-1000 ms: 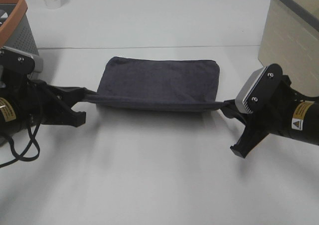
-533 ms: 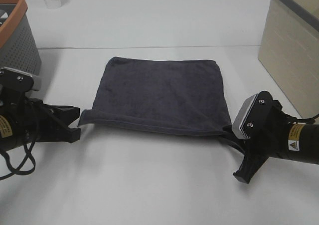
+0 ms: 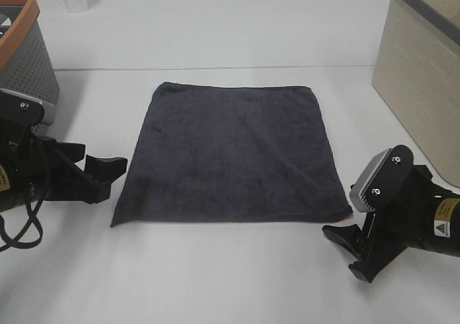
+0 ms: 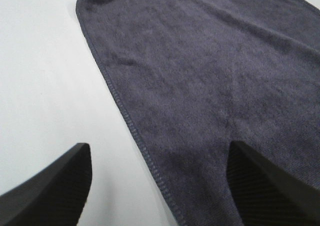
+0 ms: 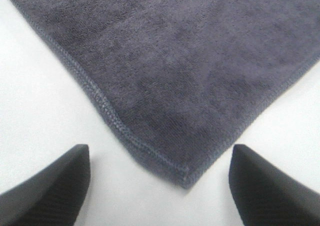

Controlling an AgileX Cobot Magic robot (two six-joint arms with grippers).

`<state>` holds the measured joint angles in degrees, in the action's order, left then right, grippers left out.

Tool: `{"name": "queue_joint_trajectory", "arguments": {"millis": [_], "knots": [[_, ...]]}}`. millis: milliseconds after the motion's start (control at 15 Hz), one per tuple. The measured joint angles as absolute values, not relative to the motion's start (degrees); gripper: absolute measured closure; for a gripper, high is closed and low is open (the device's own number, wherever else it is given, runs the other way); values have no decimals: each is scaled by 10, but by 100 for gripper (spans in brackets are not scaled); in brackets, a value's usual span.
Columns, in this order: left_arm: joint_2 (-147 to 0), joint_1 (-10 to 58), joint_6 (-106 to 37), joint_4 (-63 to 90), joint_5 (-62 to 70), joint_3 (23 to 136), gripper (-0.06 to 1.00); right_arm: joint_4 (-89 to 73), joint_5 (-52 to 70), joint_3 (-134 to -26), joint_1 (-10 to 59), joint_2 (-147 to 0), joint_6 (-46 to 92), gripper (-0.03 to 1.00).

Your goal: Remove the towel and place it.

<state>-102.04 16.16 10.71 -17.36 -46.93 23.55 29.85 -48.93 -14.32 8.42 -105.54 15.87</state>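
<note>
Towel [image 3: 231, 154] flat (unfolded) — left gripper [image 3: 111, 178], right gripper [image 3: 343, 251] agape

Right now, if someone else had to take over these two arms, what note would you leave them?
Left claw: open, empty, beside the towel's near left corner.
Right claw: open, empty, just off the near right corner.
Towel: spread flat on the white table, between a grey basket and a beige bin, in neither.
Done: towel is out and laid down; nothing grips it.
Left: probably only pulling both arms clear; check that flat on the table is the wanted spot.
</note>
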Motion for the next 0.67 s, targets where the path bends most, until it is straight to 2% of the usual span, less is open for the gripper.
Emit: {"name": "queue_joint_trajectory", "arguments": {"millis": [200,400,533,600,667], "knots": [[-959,162,117,-176,-398,271,24,266,-490,-115,84,-985,164,21],[-911,162,155,-177,-232,378,24,186,-493,-128,84,-914,129,21],[-908,162,159,-180,-91,480,24,153,-475,-160,84,-876,124,21],[-908,162,160,-180,60,583,24,128,-397,-202,84,-847,119,21],[-908,162,158,-180,135,634,24,105,-332,-237,84,-835,106,21]]}}
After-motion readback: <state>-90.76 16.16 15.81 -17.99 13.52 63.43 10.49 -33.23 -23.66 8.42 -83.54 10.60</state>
